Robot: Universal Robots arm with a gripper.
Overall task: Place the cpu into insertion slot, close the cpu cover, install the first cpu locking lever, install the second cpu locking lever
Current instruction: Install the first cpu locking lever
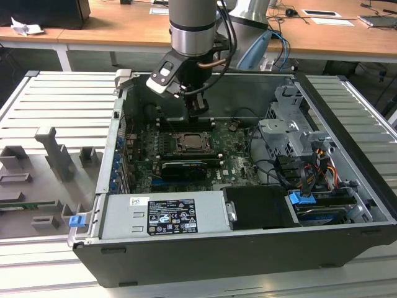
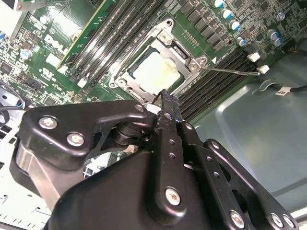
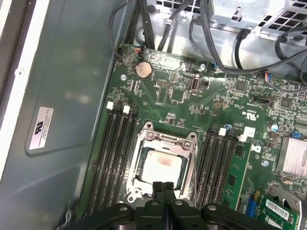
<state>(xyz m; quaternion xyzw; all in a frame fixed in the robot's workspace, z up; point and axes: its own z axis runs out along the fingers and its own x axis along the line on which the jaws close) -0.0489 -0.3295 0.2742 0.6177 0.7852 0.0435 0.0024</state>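
Wide shot first: a grey slatted table (image 1: 56,105) carries an open computer case (image 1: 186,261), and the arm (image 1: 192,25) comes straight down into it from above. Inside the case, the green circuit board (image 3: 192,96) lies flat on the floor, with a silver power box (image 1: 164,214) along the near wall.

Down to the gripper (image 3: 164,188): its two black fingers (image 3: 158,191) are pressed tight together, nothing between them. In the exterior view the gripper (image 1: 197,112) hangs just above the middle of the board.

Right below it is the socket (image 3: 140,175), flanked on both sides by long black memory slots (image 3: 115,153). The cover (image 3: 166,138), a silvery frame, lies flat over the socket. And there is the chip (image 3: 162,165), seated in the socket, its pale metal top showing through the cover's cut-out.

In both wrist views the fingertips line up over one edge of the cover, just beside the chip (image 2: 152,72); whether they touch the metal, I cannot tell.

Smallest detail: in the second wrist view a thin wire lever (image 2: 230,70) sticks out sideways from a corner of the cover (image 2: 168,40), across the memory slots.
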